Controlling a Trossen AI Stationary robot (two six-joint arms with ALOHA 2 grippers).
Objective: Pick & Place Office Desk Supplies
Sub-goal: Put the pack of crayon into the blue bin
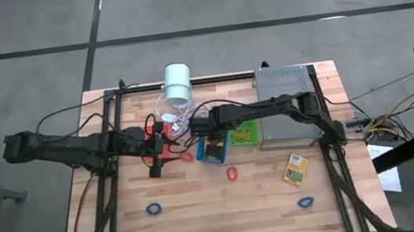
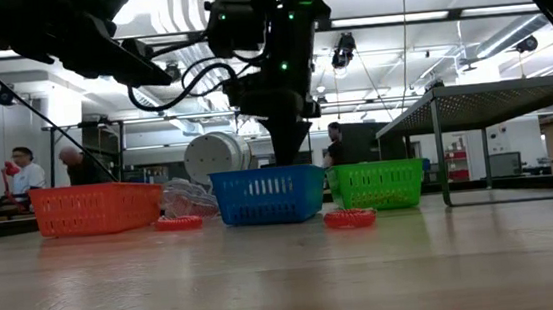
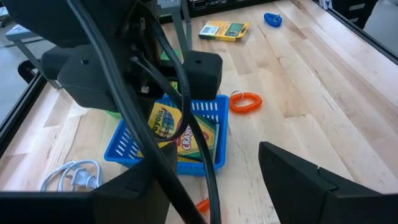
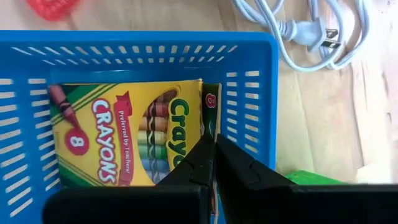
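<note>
While the right gripper hangs over the blue basket, its jaws are pinched fully together, apparently on the edge of an upright crayon box. A second crayon box, yellow-green with "CRAYONS" in white on red, lies flat inside. Left gripper is partly open, empty, beside the red-orange basket.

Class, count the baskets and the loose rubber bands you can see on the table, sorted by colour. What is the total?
Red basket: 1
Blue basket: 1
Green basket: 1
Red bands: 2
Blue bands: 2
Total: 7
</note>
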